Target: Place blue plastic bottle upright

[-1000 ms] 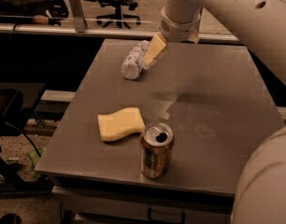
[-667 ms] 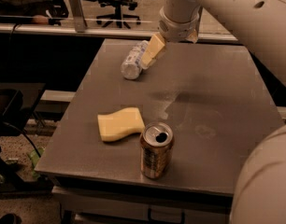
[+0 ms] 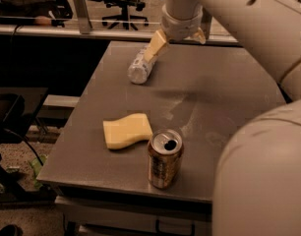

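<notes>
The blue plastic bottle [image 3: 140,66] lies on its side at the far left of the grey table [image 3: 229,92], with its round end toward me. My gripper [image 3: 178,39] hangs from the white arm just above and right of the bottle. Its fingers are spread apart. The left yellowish finger [image 3: 157,45] hovers above the bottle's far end. The right finger [image 3: 199,35] is apart from the bottle. Nothing is held between them.
An open orange-brown soda can [image 3: 165,158] stands near the table's front edge. A yellow sponge [image 3: 126,131] lies to its left. My white arm covers the right side of the view. Office chairs and a rail stand behind the table.
The gripper has shifted very slightly up and left at the bottle's far end. The bottle, can and sponge have not moved.
</notes>
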Robot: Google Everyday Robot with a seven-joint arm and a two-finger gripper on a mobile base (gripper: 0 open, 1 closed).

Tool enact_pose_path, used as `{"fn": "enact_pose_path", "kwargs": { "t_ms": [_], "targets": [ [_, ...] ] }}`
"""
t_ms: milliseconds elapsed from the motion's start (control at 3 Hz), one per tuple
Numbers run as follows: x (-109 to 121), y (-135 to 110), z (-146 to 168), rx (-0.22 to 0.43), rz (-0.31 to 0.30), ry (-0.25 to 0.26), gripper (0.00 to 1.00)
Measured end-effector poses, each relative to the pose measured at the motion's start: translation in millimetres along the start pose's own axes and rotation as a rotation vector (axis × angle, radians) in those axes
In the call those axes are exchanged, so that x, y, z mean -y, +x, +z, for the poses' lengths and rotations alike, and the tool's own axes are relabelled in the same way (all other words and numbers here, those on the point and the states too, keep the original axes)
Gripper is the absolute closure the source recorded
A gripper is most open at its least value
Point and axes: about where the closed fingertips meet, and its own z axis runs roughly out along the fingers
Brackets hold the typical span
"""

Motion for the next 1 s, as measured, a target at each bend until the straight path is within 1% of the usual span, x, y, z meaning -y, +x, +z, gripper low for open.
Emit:
{"fn": "enact_pose_path", "kwargs": {
  "t_ms": [333, 667, 1000],
  "targets": [
    [0, -26, 8, -0.016, 0.095, 0.016, 0.00],
    [-1, -47, 16, -0.025, 0.157, 0.021, 0.00],
    [-4, -60, 24, -0.030, 0.195, 0.019, 0.00]
  ]
}}
